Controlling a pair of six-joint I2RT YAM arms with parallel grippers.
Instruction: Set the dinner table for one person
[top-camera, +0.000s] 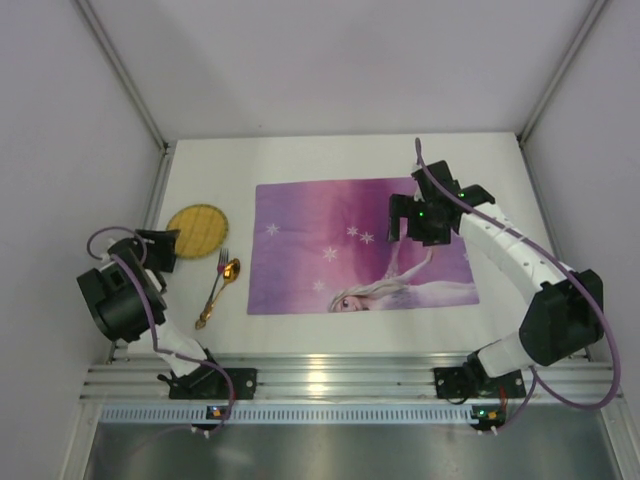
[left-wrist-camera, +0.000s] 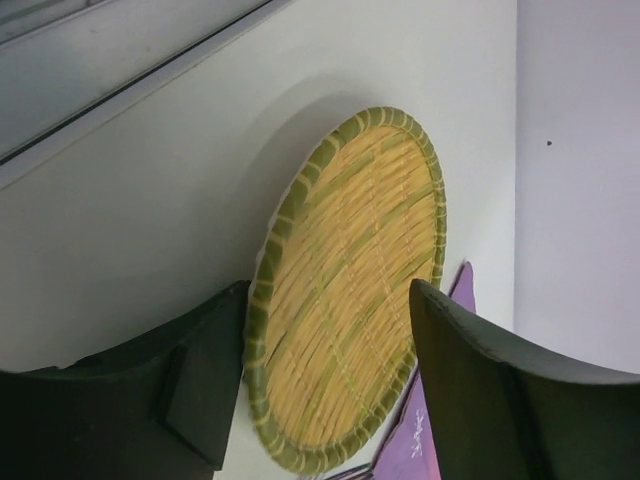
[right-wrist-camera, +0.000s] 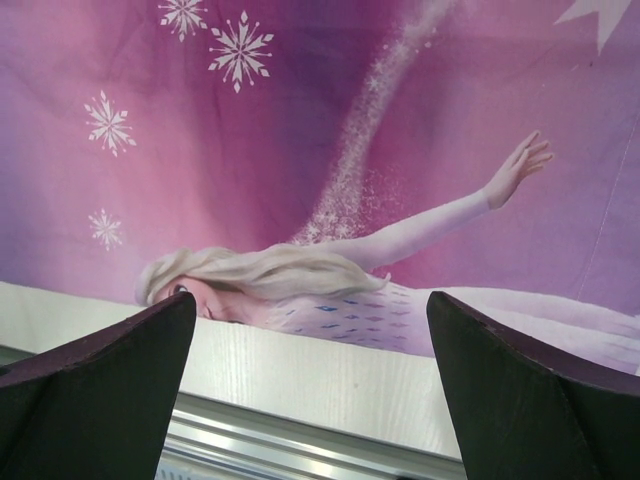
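Note:
The dinner table (top-camera: 300, 335) is a white top with a silver rail (top-camera: 350, 372) along its near edge. A purple princess placemat (top-camera: 330, 225) lies in the middle. A round woven yellow plate with a green rim (top-camera: 197, 230) lies left of it. A fork (top-camera: 222, 258) and a gold spoon (top-camera: 231, 269) lie between the two. My left gripper (top-camera: 160, 248) is open and empty at the plate's near-left rim; the left wrist view shows the plate (left-wrist-camera: 350, 280) just ahead of the jaws. My right gripper (top-camera: 425, 222) is open and empty above the placemat's right half (right-wrist-camera: 300, 150).
Pale grey panels (top-camera: 70, 120) wall the table on the left, back and right. The left arm's elbow (top-camera: 115, 300) hangs over the table's left edge. The right arm (top-camera: 520, 260) reaches over the placemat's right edge. The table's near edge shows in the right wrist view (right-wrist-camera: 330, 380).

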